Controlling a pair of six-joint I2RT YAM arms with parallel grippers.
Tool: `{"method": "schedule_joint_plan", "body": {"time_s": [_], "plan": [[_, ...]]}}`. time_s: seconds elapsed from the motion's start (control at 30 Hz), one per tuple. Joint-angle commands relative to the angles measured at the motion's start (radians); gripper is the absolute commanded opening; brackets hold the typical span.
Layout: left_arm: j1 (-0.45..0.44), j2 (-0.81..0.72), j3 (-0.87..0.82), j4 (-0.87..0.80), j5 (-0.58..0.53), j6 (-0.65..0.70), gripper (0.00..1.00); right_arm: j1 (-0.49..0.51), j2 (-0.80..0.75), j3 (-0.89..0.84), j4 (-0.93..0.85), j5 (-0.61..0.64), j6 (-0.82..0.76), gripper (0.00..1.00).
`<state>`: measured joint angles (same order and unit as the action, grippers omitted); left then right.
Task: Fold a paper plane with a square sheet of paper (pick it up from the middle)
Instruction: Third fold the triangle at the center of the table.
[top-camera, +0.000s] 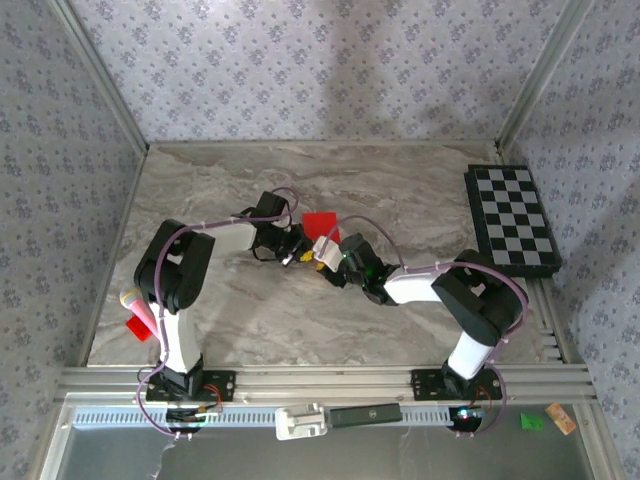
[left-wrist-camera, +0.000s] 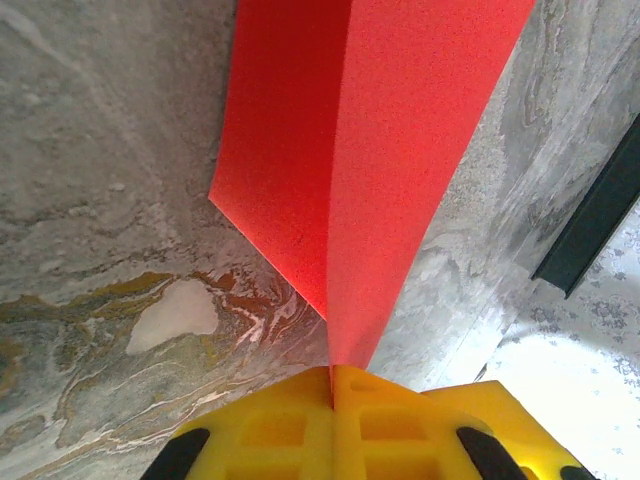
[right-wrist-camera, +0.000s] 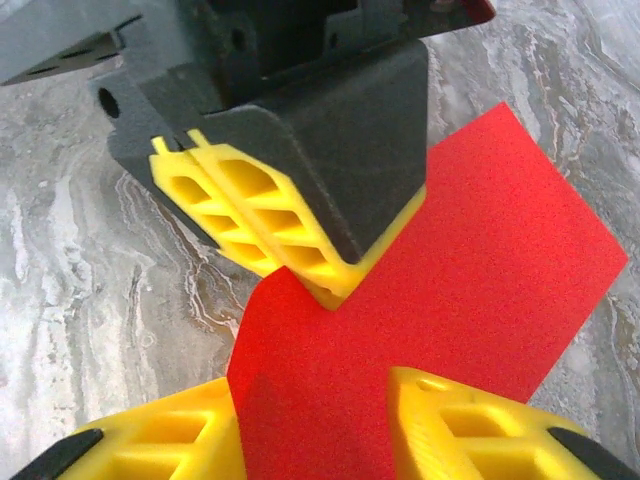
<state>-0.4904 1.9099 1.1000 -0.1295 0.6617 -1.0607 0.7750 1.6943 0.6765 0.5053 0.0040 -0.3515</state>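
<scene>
Left jaws are clamped tight on the square sheet of paper (left-wrist-camera: 380, 150). Their ribbed yellow fingers (left-wrist-camera: 280, 420) pinch a raised ridge, so the red sheet stands off the worktop (left-wrist-camera: 90, 200) like a tent, two slopes falling from one soft crease. Right jaws stand part-way apart, one yellow finger (right-wrist-camera: 470, 430) on each side of the sheet's near edge; whether they touch it I cannot tell. I judge the left pinch is there to lift the middle clear so that the right can catch an edge for the first fold. From overhead, the sheet sits well to the left of the chequered board (top-camera: 513, 220), about mid-worktop. The paper is thin, matt, faintly grainy and bright red, with straight edges. The worktop is grey and veined like marble, smooth with a dull sheen. No dart shape shows; by my reckoning the folding is at its very start.
</scene>
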Motion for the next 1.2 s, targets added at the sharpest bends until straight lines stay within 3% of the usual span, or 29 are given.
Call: {"method": "schedule_joint_plan", "body": {"time_s": [0.0,0.2,0.37,0.63,0.9,1.17], "plan": [[0.005,-0.023,-0.008,0.002,0.009,-0.005,0.06,0.001,-0.014,0.008,0.013,-0.030,0.015,0.35],[0.004,-0.028,-0.009,-0.005,0.006,-0.003,0.08,-0.001,-0.014,0.018,-0.004,-0.078,0.021,0.26],[0.021,-0.048,-0.007,-0.057,-0.025,0.030,0.19,-0.005,-0.024,0.028,-0.053,-0.128,0.029,0.13],[0.082,-0.142,0.050,-0.256,-0.151,0.208,0.36,-0.042,-0.056,0.034,-0.134,-0.310,0.143,0.09],[0.048,-0.055,0.117,-0.203,-0.100,0.207,0.32,-0.043,-0.027,0.073,-0.156,-0.415,0.290,0.06],[0.023,0.057,0.195,-0.278,-0.161,0.251,0.23,-0.041,0.019,0.109,-0.149,-0.478,0.374,0.05]]}}
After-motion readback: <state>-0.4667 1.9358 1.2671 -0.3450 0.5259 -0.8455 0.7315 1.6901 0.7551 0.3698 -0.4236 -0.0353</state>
